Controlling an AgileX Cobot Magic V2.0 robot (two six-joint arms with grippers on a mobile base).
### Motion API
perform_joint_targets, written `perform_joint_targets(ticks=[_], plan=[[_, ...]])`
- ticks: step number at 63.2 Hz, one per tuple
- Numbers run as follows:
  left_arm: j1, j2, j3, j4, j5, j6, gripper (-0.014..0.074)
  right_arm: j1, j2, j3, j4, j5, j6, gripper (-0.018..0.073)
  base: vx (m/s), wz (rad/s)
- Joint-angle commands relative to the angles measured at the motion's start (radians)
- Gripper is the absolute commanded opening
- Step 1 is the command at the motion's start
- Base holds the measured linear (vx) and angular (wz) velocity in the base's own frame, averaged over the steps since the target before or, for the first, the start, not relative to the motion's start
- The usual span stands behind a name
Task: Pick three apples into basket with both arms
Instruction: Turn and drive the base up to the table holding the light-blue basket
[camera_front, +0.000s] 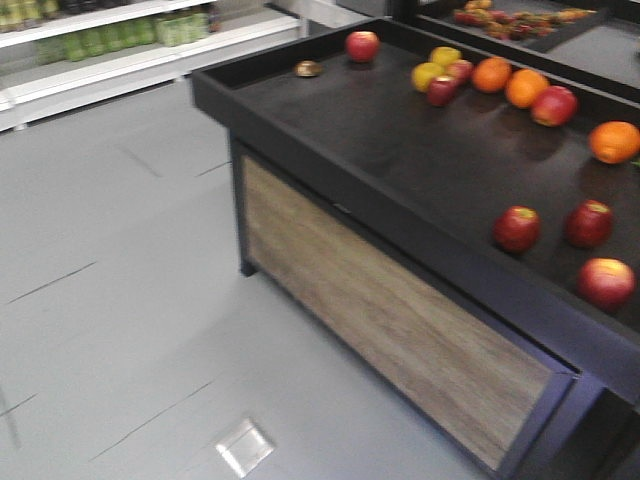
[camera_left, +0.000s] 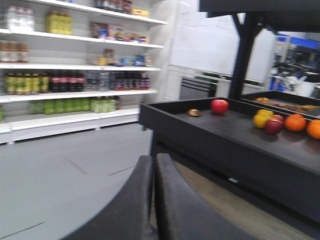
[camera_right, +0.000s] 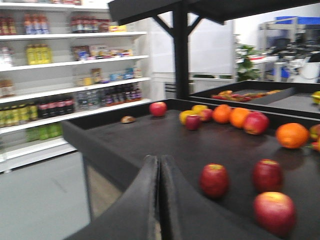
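Dark red apples (camera_front: 516, 228), three together, three oranges (camera_front: 526, 87)

No text, brand or number is legible. Labels on the shelved bottles (camera_left: 60, 81) and yellow packages (camera_left: 59, 22) are too blurred to read.

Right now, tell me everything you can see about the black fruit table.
The fruit table is a black stand with a matte flat top ringed by a low raised rim. Its front is a wood-look panel in a dark frame, and it stands on the grey floor. Oranges and yellow apples lie loose on top; three dark red apples sit near its front rim.
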Motion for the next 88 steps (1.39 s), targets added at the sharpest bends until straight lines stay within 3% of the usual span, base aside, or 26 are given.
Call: perform_joint_targets(ticks=[1, 34, 58, 88], plan=[[-0.005, -0.015, 0.023, -0.007, -0.07, 0.0, -0.0006, -0.005, -0.01, 0.014, -0.003, -0.075, 0.0, -0.0009, 0.13, -0.62], [-0.005, -0.015, 0.023, -0.007, -0.07, 0.0, -0.0006, -0.005, -0.01, 0.014, -0.003, -0.075, 0.0, -0.0009, 0.14, -0.61], [-0.005, -0.015, 0.023, -0.007, -0.07, 0.0, -0.0006, 0.069, -0.01, 0.014, -0.003, -0.075, 0.0, -0.0009, 0.15, -0.58], [-0.005, -0.015, 0.023, -0.007, -0.07, 0.0, -0.0006, 0.068, -0.01, 0.014, -0.003, -0.075, 0.0, -0.0009, 0.12, -0.45]])
